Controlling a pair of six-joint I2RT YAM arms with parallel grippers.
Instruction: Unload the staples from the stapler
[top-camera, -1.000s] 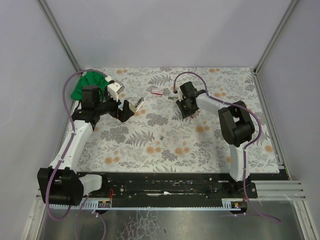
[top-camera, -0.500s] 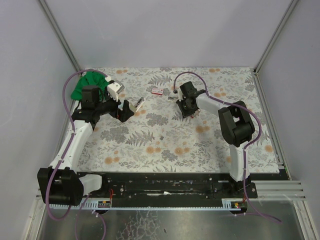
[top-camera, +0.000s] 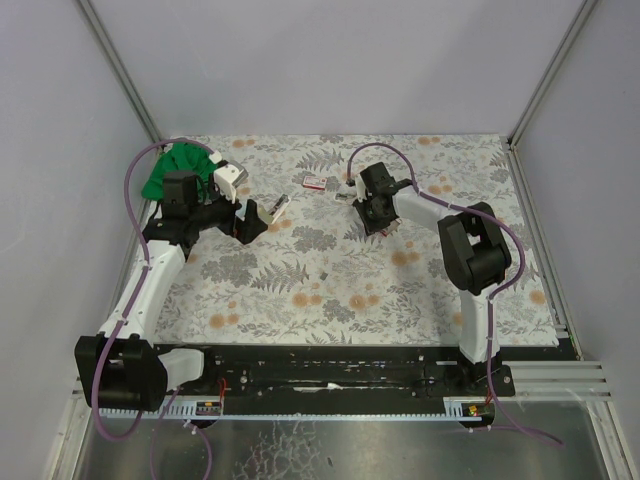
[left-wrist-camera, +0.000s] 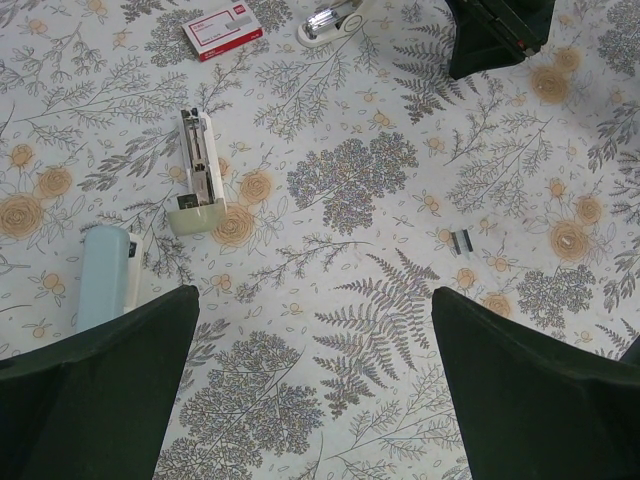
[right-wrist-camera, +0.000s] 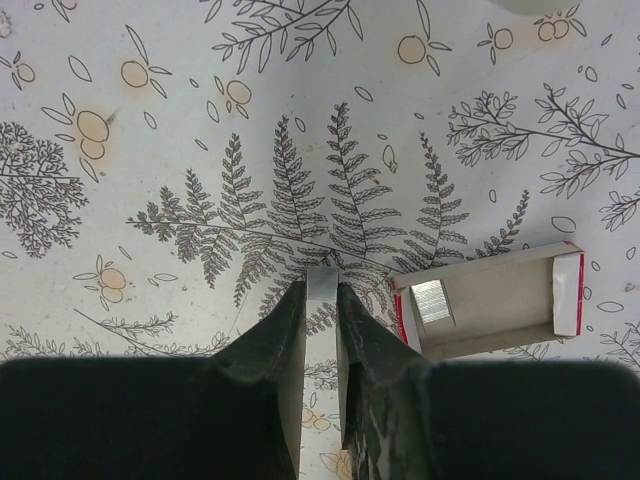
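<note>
The stapler (left-wrist-camera: 198, 175) lies open on the flowered table, cream base with its metal channel facing up; it also shows in the top view (top-camera: 278, 206). My left gripper (left-wrist-camera: 315, 385) is open and empty, above the table near the stapler (top-camera: 254, 222). My right gripper (right-wrist-camera: 322, 290) is shut on a silver strip of staples (right-wrist-camera: 322, 280), just above the table (top-camera: 377, 222). An open box tray (right-wrist-camera: 500, 300) with staples (right-wrist-camera: 432, 300) in it lies right beside the right fingers.
A red staple box (left-wrist-camera: 222, 28) lies behind the stapler (top-camera: 315, 182). A short loose staple strip (left-wrist-camera: 461, 240) lies mid-table (top-camera: 323, 273). A pale blue oblong piece (left-wrist-camera: 105, 275) lies near my left finger. A green cloth (top-camera: 175, 165) sits at the far left corner.
</note>
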